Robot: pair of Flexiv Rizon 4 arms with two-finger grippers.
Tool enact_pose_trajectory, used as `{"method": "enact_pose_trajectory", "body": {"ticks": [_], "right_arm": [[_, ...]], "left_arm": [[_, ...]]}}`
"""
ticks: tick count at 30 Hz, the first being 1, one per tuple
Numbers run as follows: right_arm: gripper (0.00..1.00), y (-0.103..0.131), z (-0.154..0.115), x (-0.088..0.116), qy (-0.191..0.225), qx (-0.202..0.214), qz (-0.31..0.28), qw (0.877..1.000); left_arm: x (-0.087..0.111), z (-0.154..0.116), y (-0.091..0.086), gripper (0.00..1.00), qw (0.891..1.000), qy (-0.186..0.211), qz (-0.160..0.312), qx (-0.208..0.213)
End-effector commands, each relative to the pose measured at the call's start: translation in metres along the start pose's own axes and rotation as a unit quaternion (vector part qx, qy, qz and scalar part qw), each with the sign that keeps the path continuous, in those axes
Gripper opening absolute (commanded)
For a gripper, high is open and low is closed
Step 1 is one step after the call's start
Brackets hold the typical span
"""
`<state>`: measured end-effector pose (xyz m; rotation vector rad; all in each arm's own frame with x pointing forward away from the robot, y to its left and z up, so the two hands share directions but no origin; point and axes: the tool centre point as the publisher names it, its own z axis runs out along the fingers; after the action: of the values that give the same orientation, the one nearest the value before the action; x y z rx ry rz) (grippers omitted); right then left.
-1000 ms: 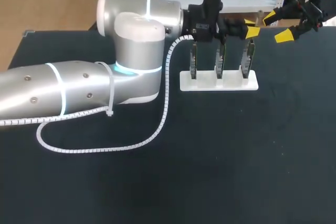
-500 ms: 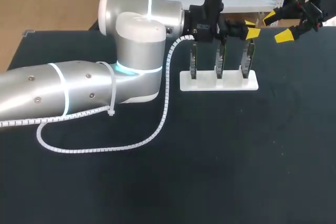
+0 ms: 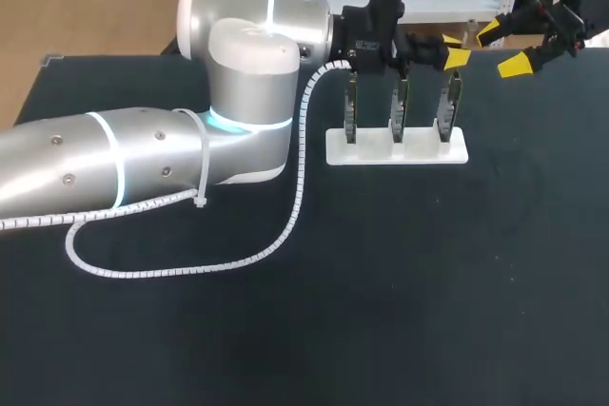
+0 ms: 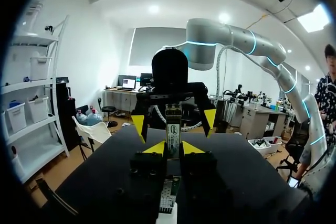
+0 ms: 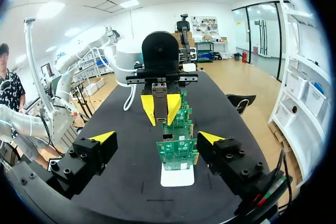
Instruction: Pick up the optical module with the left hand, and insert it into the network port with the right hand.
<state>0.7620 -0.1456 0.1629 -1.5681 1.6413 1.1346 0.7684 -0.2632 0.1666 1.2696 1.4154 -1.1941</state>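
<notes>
Step one looks done: the optical module (image 4: 173, 129) stands upright over the white stand (image 3: 397, 146), at the end nearest the right gripper (image 3: 504, 48). The left gripper (image 5: 160, 107) pinches the module tight from both sides. The right gripper hangs just past that end of the stand, with its fingers spread wide and holding nothing.

Left to do: hand the module over and push it into the network port. The port is probably on one of the green boards (image 5: 176, 150) on the stand, though I cannot make it out.

The module has a white label with tiny print, too small to read.
</notes>
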Motion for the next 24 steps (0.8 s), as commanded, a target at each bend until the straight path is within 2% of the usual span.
{"method": "enact_pose_trajectory", "body": {"ticks": [1, 10, 14, 24], "right_arm": [[1.00, 0.002, 0.001, 0.000, 0.000, 0.002, -0.001, 1.000], [1.00, 0.002, 0.001, 0.000, 0.000, 0.002, -0.001, 1.000], [1.00, -0.007, -0.008, 0.000, 0.004, 0.031, -0.001, 0.999], [1.00, -0.018, -0.018, -0.017, 0.007, 0.035, -0.037, 0.999]], "left_arm": [[-0.001, 0.001, 0.003, 0.00, 1.000, 0.002, -0.001, 0.003], [-0.001, 0.001, 0.003, 0.00, 1.000, 0.002, -0.001, 0.003], [-0.001, 0.001, 0.003, 0.00, 1.000, 0.002, -0.001, 0.003], [-0.001, 0.001, 0.003, 0.00, 1.000, 0.002, -0.001, 0.003]]}}
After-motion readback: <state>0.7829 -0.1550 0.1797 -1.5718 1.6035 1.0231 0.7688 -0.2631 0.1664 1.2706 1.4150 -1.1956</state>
